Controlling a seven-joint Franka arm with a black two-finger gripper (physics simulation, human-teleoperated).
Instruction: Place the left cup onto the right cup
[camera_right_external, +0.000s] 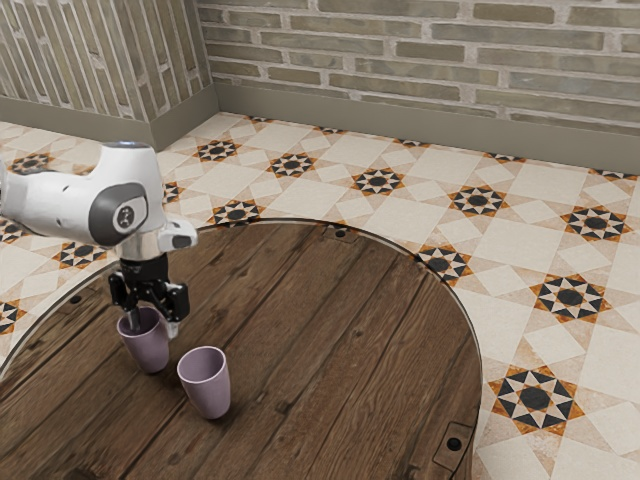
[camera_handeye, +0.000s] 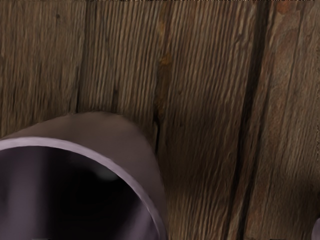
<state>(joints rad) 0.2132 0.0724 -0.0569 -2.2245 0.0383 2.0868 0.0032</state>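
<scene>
Nearest, low in the left part of the exterior view, the right cup (camera_right_external: 204, 382) stands upright on the table (camera_right_external: 340, 350). It is lilac and its mouth is open to the top. Just behind it and toward the frame's left is the left cup (camera_right_external: 144, 350), the same lilac and also upright, close to its twin but not touching it. My claw (camera_right_external: 151, 324) is down at this cup's rim, pointing straight down, and I cannot tell whether it is closed on the cup or open around it. Nor can I tell whether the cup's base is on the wood.

In the wrist view the left cup's rim and dark inside (camera_handeye: 107, 131) fill the lower left of the frame, with dark, grooved planks of the table (camera_handeye: 225, 100) beyond.

My white arm (camera_right_external: 85, 198) comes in from the exterior view's left edge, above the claw. Past the round table's far edge lies a tiled floor (camera_right_external: 520, 235) patterned with dark stars, and behind it, across the top of the frame, a pale brick wall (camera_right_external: 420, 60).
</scene>
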